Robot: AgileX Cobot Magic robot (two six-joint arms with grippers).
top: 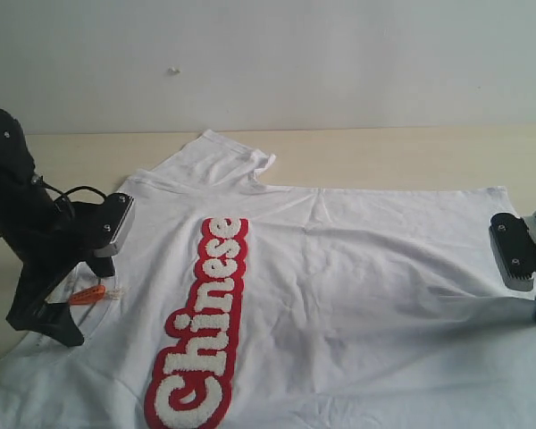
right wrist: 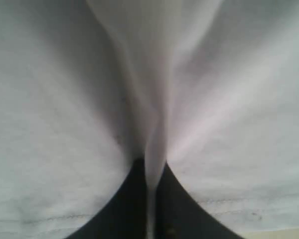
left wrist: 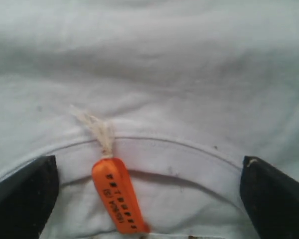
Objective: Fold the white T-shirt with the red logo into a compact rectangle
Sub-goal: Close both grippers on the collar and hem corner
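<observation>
This looks like a robotics lab or test station. A plain pale-wood bench (top: 402,156) runs up to a bare white wall (top: 339,63) at 12 o'clock. Two black robot arms work over the bench from its sides: the left arm (top: 22,206) at 9 o'clock, with a loose black cable (top: 82,188) looping off it, and the right arm (top: 516,248) at 3 o'clock. Between them the white T-shirt (top: 357,286) lies spread out on the bench.

The exterior view looks down at a slant across the thin white cotton T-shirt (top: 357,295) toward a white wall (top: 339,54). Both wrist views sit close to that shirt: left at its ribbed collar (left wrist: 154,149), right at a bunched fold (right wrist: 149,99).
</observation>
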